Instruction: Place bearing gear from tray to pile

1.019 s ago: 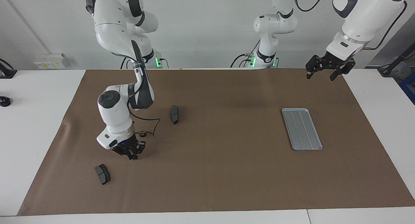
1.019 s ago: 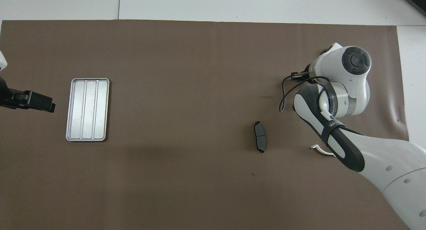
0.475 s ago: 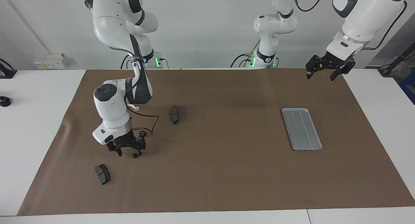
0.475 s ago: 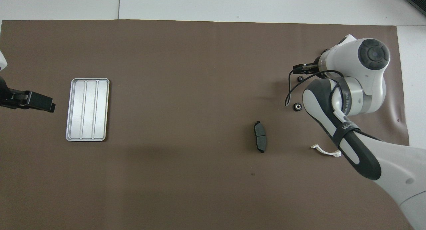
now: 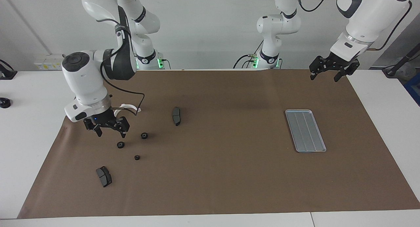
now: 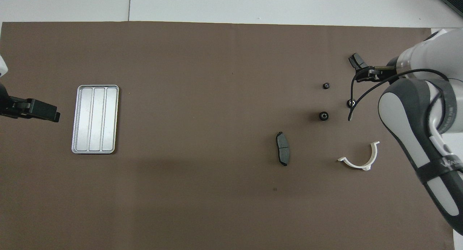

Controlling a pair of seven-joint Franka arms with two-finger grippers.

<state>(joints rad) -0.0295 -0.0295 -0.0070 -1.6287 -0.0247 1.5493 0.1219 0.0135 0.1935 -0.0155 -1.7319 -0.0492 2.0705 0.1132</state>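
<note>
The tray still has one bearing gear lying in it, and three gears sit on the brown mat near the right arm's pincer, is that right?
Not quite. The tray has nothing in it, as the overhead view shows. The rest holds: three small gears lie on the brown mat near the right pincer.

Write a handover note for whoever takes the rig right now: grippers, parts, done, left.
Right gripper: open, empty, raised over the mat at the right arm's end.
Left gripper: open, empty, waiting over the mat's edge at the left arm's end.
Tray: empty, toward the left arm's end.
Bearing gears: three lie apart on the mat below the right gripper, loosely grouped, none touching.
Also there: two dark brake pads and a white curved clip.
Done: no gear left on the tray.
Left: the gears, brake pads and clip still lie on the mat.
</note>
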